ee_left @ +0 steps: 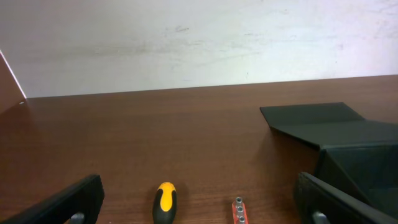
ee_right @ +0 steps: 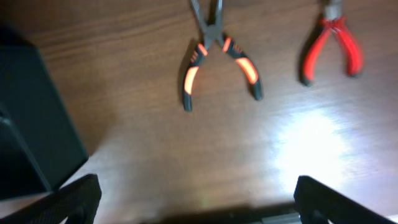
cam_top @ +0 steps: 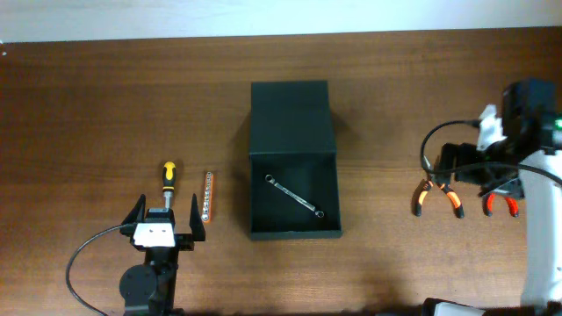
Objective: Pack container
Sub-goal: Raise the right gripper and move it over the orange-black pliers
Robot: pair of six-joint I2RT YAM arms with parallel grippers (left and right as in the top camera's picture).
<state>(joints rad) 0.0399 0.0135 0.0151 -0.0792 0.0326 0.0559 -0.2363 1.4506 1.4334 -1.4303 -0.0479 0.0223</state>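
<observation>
The dark container (cam_top: 294, 234) stands open at the table's middle, its flap lid (cam_top: 290, 114) laid back. A silver wrench (cam_top: 294, 195) lies inside it. My left gripper (cam_top: 167, 212) is open and empty at the front left, just in front of a yellow-and-black screwdriver (cam_top: 168, 175) and left of an orange bit holder (cam_top: 207, 195). The left wrist view shows the screwdriver handle (ee_left: 165, 200), the bit holder (ee_left: 239, 210) and the container (ee_left: 354, 155) on the right. My right gripper (cam_top: 465, 167) is open and empty above the table beside the orange pliers (cam_top: 436, 195).
Red-handled pliers (cam_top: 500, 204) lie right of the orange ones. Both also show in the right wrist view, orange (ee_right: 217, 59) and red (ee_right: 333, 43), with the container's corner (ee_right: 31, 118) at the left. A white wall runs along the table's far edge.
</observation>
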